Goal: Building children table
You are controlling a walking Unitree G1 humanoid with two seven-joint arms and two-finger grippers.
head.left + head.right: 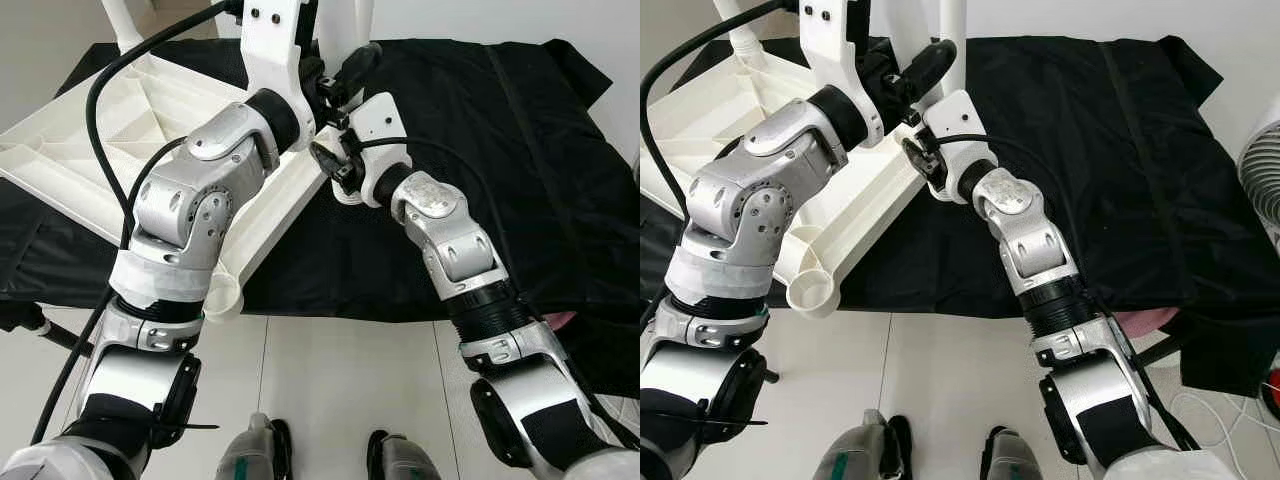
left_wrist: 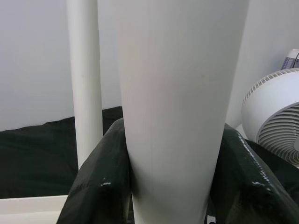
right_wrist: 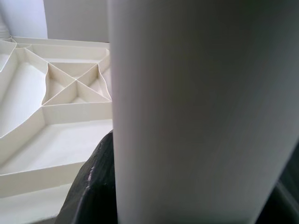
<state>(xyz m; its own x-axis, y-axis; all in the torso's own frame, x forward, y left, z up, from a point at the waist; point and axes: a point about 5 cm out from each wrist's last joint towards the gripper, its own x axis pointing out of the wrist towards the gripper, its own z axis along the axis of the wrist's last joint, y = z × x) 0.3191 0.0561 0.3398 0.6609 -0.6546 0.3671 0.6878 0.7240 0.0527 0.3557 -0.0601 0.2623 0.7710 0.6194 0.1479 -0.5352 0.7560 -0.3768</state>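
Fitting a leg into an upturned children's table, seen from the robot's head and wrists. Nearest the robot, the tabletop (image 1: 700,120) lies underside up on a black cloth (image 1: 1090,150), one open corner socket (image 1: 811,293) overhanging the pale floor (image 1: 940,370). Beyond it, both arms meet at the next corner, where a white leg (image 1: 350,25) stands upright. The left gripper (image 2: 168,186) is clamped around this leg, a black finger (image 2: 100,182) pressed to each side; the right gripper (image 3: 112,186) grips the same leg lower down, close to the ribbed underside. A second leg (image 2: 84,79) stands further back, and a white fan (image 1: 1260,170) sits far right. The leg looks like a light, stiff, smooth plastic tube, probably slippery under the pads, so a firm hold low on the shaft, near the socket, should steer it best; the thin-ribbed tabletop seems light enough to shift when pushed.
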